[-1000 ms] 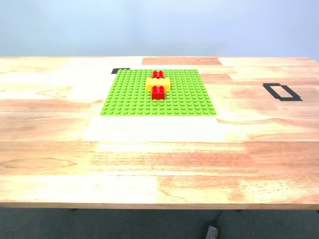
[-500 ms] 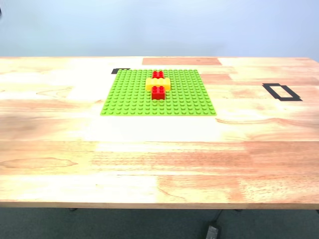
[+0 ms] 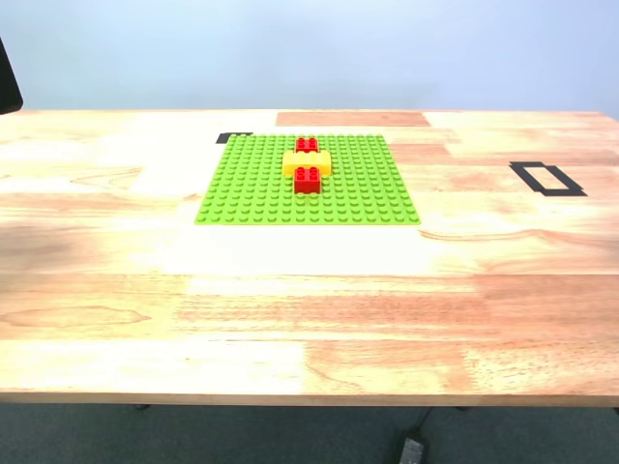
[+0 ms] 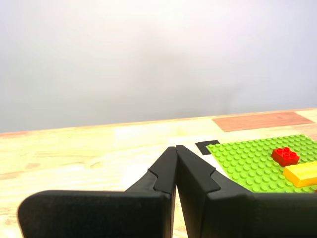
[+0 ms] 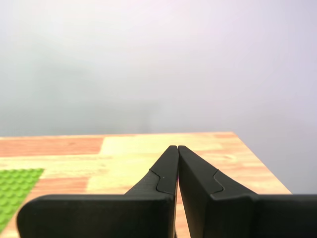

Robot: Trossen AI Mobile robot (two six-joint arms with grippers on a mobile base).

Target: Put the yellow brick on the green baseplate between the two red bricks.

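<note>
Your first claw [image 4: 176,148] and second claw [image 5: 177,148] are pinched together, empty, above the tabletop [image 3: 309,309]; yellow brick [image 3: 307,162] sits mid-baseplate [image 3: 251,188] between red bricks [image 3: 308,179].

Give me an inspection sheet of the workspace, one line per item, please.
Surface: wooden table, patchy grain.
Job's things: yellow brick on green baseplate, between the two red bricks.
Clutter: black tape rectangle at the exterior view's right; black tape mark behind the baseplate.
End effectors: my first gripper shut, empty; my second gripper shut, empty.
Cables: dark cable and plug below the table edge.
Surroundings: plain pale wall.
</note>
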